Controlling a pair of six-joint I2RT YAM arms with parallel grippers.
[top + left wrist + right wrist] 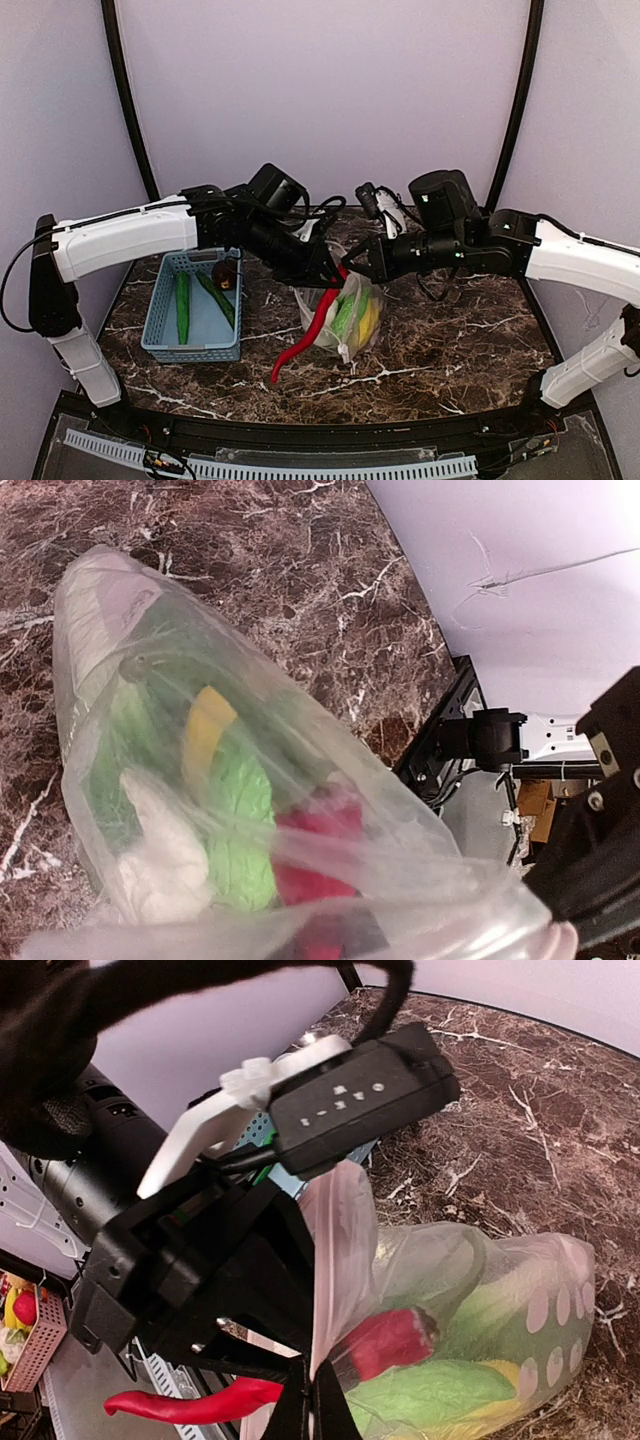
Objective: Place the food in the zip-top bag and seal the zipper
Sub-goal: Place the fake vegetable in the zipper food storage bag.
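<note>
Clear, crinkly film is pinched flat between the pressed-together fingers of the right gripper. It grips the mouth edge of the zip-top bag, and the pale zipper runs upward from the grip. Just across that mouth hangs the left gripper; I cannot tell whether its fingers are spread or closed.

The red chilli lies half in, its thick end inside the mouth and its tail curving out and down towards the table. The bag's belly appears to rest on the table between the arms. It holds the green leafy bunch, the yellow piece and the white piece.

To the left, the light blue basket holds two green long pieces and the dark red fruit.

The bag looks light, limp and slippery, so it would likely sag unless held. The stiffer zipper strip seems the surest place to grip. The chilli looks hard and smooth, best taken by its middle.
</note>
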